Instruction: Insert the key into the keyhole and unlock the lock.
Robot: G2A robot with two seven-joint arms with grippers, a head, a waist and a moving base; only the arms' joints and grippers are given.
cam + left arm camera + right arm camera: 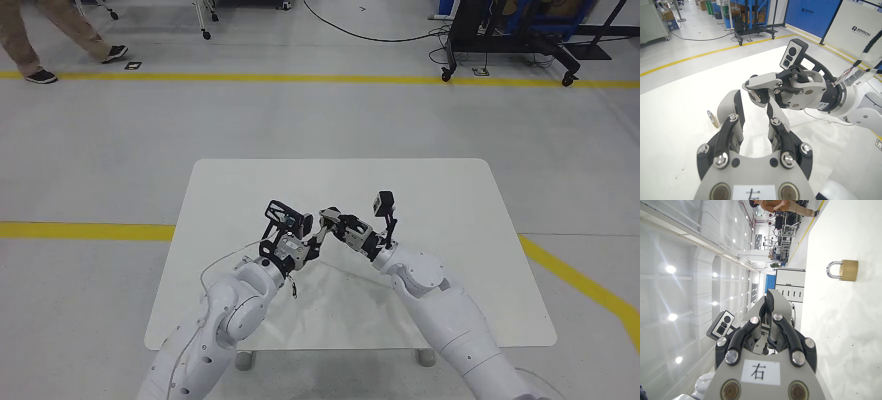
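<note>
My right gripper [750, 89] is shut on a small silver key [754, 95], whose blade points down out of the fingertips. It hangs well above the middle of the white table [430, 200], in front of my left gripper [753, 103]. The left gripper is open, with nothing between its black pads, and its fingertips lie just below the key. A brass padlock [846, 270] with a silver shackle stands upright on the table past both grippers; a left finger partly hides the padlock [713, 119]. From above, the left gripper [303, 233] and right gripper [330, 218] nearly touch.
The table [677, 113] is bare around the padlock, with small dark specks on it. Its front edge runs close under both arms. A wheeled black rack [510, 40] stands on the floor beyond a yellow line, well off the table.
</note>
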